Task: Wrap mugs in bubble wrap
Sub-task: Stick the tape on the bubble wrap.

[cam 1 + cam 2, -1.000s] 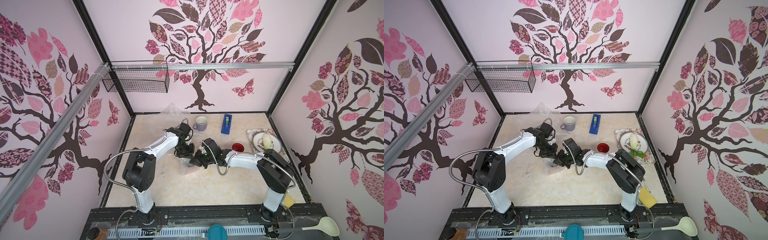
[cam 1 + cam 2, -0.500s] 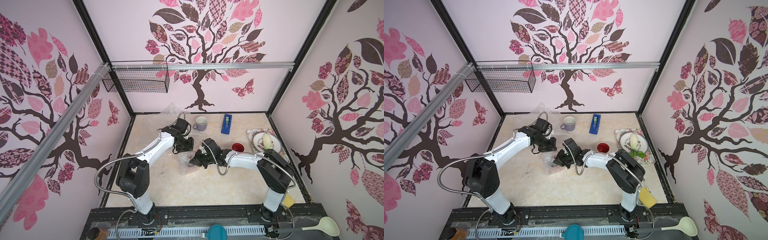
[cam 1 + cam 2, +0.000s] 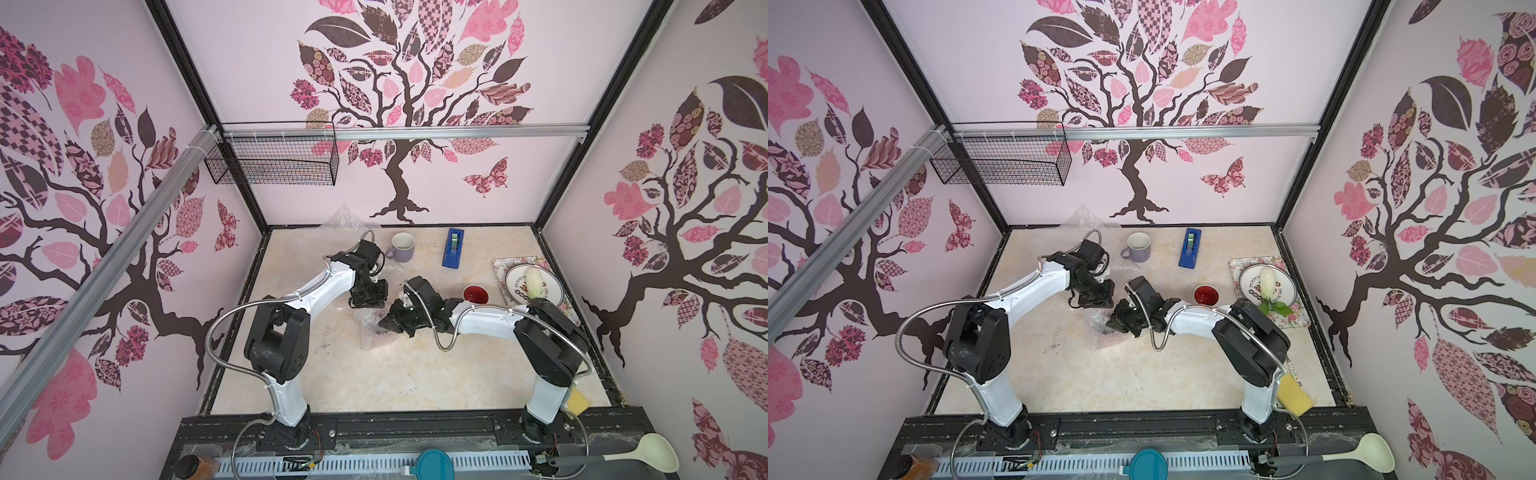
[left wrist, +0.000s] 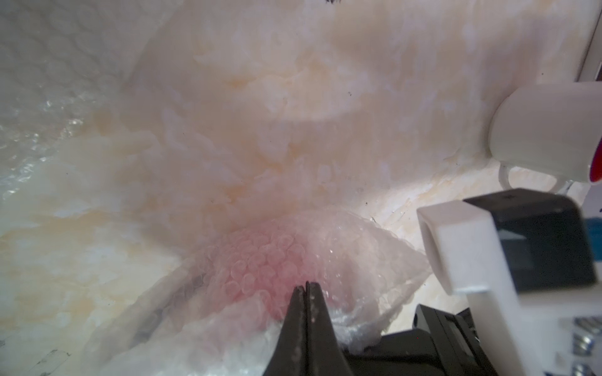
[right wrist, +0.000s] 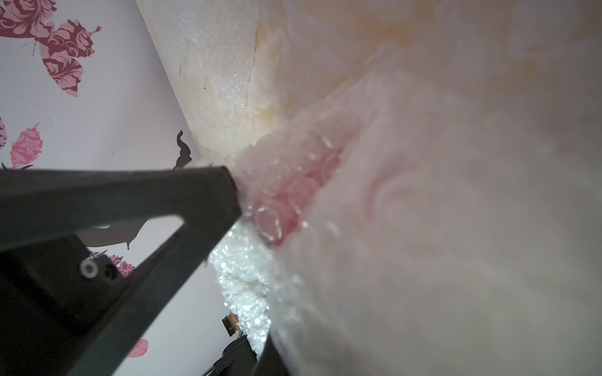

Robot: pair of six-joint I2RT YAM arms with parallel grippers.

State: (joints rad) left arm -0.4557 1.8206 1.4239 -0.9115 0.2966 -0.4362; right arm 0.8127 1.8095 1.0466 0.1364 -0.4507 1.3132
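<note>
Bubble wrap (image 3: 368,341) bunched at mid-tabletop (image 3: 374,386), left end effector closed, right one open

Clear, crinkled film studded with small round bubbles lies in a loose lump near the middle of the marbled cream tabletop. A red mug (image 4: 270,263) glows pink through it, its outline blurred. The left end effector (image 4: 307,288) has its dark tapered fingers pressed together, with the tip just over the lump. The right end effector (image 5: 231,195) is open, tip against the film; whether film is caught in it cannot be told. Farther back, a glossy lavender mug (image 3: 402,246) stands upright near another crumpled sheet (image 3: 345,218). A white mug (image 3: 475,294) with a red inside stands apart on the right arm's side.
</note>
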